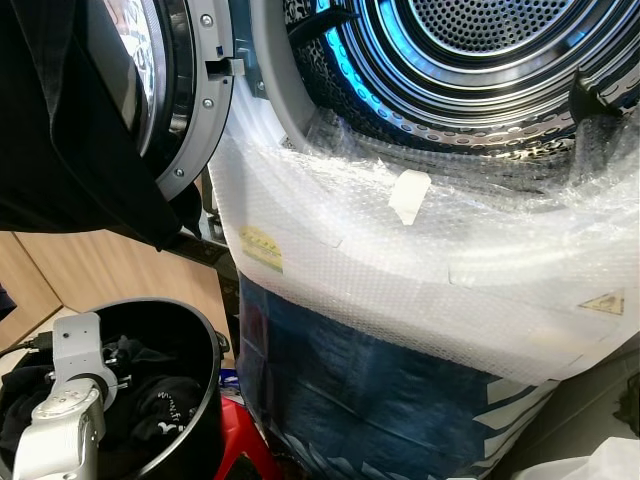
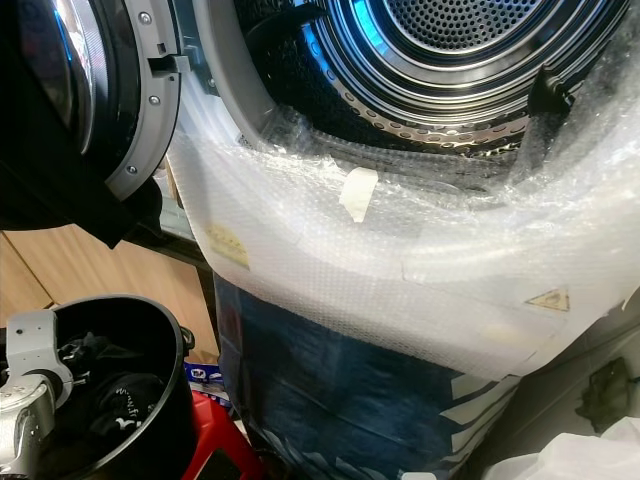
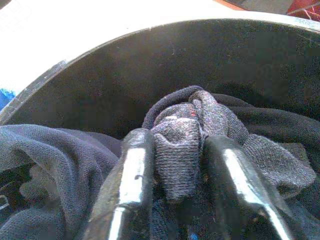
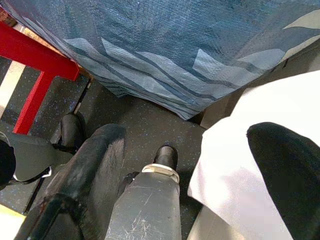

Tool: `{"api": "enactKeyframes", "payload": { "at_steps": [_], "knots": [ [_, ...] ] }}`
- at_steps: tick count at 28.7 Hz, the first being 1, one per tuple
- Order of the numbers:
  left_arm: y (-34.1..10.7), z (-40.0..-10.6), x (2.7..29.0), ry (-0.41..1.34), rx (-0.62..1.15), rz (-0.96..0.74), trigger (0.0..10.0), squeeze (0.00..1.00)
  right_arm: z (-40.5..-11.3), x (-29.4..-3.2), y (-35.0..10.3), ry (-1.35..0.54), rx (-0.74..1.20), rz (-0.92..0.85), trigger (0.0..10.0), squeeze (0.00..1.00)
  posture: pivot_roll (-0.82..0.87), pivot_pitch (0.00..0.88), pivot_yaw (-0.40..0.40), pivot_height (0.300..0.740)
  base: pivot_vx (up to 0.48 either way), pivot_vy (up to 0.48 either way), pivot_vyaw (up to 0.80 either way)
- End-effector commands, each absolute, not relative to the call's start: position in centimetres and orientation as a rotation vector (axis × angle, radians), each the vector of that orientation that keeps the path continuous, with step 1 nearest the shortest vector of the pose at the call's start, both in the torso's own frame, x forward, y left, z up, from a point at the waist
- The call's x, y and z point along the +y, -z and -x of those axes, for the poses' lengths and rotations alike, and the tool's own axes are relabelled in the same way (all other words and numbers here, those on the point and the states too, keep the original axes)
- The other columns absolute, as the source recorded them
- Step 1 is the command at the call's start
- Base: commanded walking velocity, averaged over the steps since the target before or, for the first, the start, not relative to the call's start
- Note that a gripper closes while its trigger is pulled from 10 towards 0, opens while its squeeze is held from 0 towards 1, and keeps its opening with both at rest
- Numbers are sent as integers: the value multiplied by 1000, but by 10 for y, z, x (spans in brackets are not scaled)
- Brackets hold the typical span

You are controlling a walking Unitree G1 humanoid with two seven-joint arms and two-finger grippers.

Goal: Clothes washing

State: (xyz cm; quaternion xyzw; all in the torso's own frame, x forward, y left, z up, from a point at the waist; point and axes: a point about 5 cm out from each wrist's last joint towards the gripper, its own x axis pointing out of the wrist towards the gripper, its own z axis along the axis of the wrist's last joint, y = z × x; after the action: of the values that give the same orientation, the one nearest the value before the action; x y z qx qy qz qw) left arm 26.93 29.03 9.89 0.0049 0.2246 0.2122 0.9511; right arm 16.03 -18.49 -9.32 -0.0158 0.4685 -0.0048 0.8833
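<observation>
Best to lift slowly and straight up from the black bucket, so that the grey knitted garment comes free of the other dark clothes without dragging them over the rim — a pause just above the rim would show if something else hangs on it. Then up and over toward the drum of the washing machine, keeping away from the open door and from the black cloth draped over it. Worth keeping the cloth clear of the bubble wrap taped below the drum opening, where a trailing end could catch, in my judgement. Left gripper down inside the bucket, near the wall on the far side from the robot, fingers narrow and pinched on a raised fold of the grey garment. Fold sitting between the two pads, standing up above the fingertips, touching both; rest of the garment spread under and around the jaws, lying on the pile. Grip looking shallow — only a bunched ridge held, so a slip is possible if pulled fast. Right gripper hanging low beside the machine, pointing at the dark floor near a red stool leg and the blue woven sheet; cannot tell if those fingers are apart or closed.
</observation>
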Motion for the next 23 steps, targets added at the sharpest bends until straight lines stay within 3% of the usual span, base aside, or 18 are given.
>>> {"api": "enactKeyframes", "payload": {
  "at_steps": [1, 23],
  "knots": [
    [-95, -269, 290, -429, 487, -12, 0, 0, -157, -185, 95, 4, 992, 35, 10000, 0, 35, 0, -5, 740, 0, 0, 0],
    [-102, -271, 285, -383, 475, -54, 0, 0, -165, -186, 91, 66, 955, -59, 10000, 0, 47, 0, 0, 740, 0, 0, 0]
  ]
}}
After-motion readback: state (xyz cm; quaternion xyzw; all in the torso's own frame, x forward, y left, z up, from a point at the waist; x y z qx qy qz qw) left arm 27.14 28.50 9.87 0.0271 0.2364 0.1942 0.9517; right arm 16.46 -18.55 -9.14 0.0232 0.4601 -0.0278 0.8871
